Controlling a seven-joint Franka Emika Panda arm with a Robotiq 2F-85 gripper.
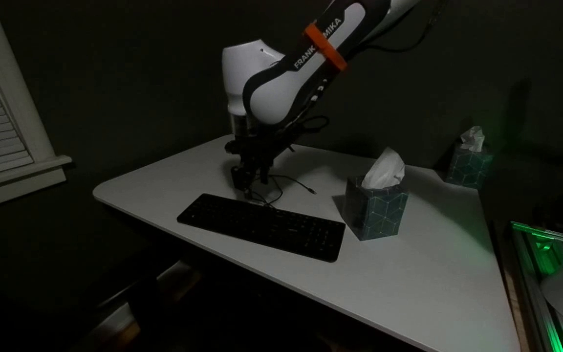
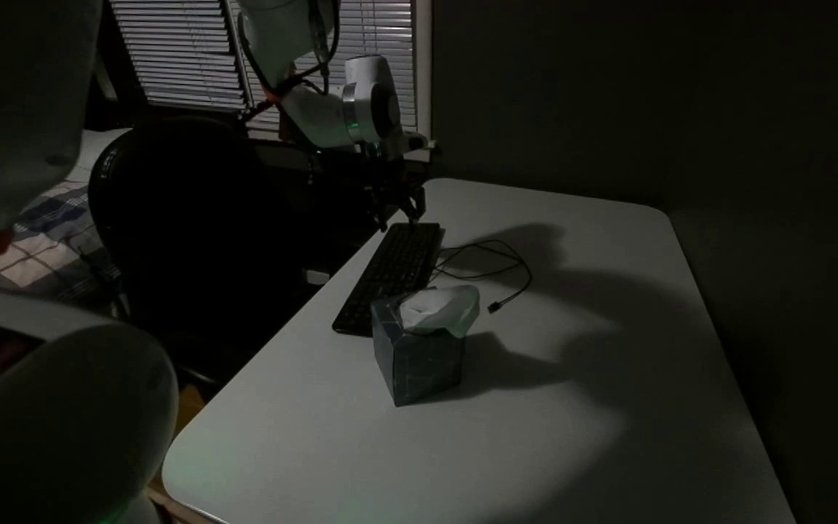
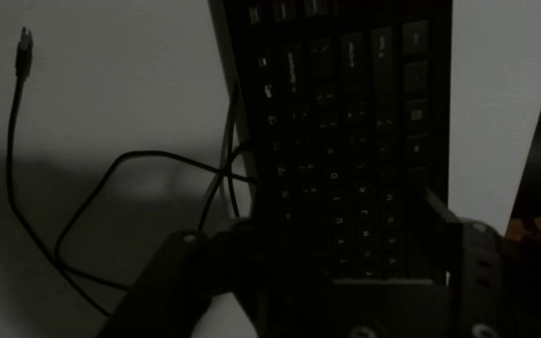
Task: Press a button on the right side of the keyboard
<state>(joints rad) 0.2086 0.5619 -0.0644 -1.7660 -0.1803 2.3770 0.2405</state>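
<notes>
The long black keyboard [image 1: 262,225] lies flat on the white table near its edge. It also shows in an exterior view [image 2: 398,266] and fills the middle of the wrist view [image 3: 331,122]. Its thin dark cable [image 3: 158,153] loops on the table beside it. My gripper [image 3: 341,216] is open and empty, pointing down, with its fingers wide apart over the letter keys. In an exterior view the gripper [image 2: 398,223] is at the keyboard's far end, away from the tissue box. The gripper also shows in an exterior view [image 1: 256,187]. I cannot tell if a fingertip touches the keyboard.
A teal tissue box [image 1: 377,212] stands close to one end of the keyboard; it also shows in an exterior view [image 2: 426,367]. Another tissue box [image 1: 469,166] is farther back. A dark chair [image 2: 193,240] stands beside the table [image 2: 535,451]. The room is dim.
</notes>
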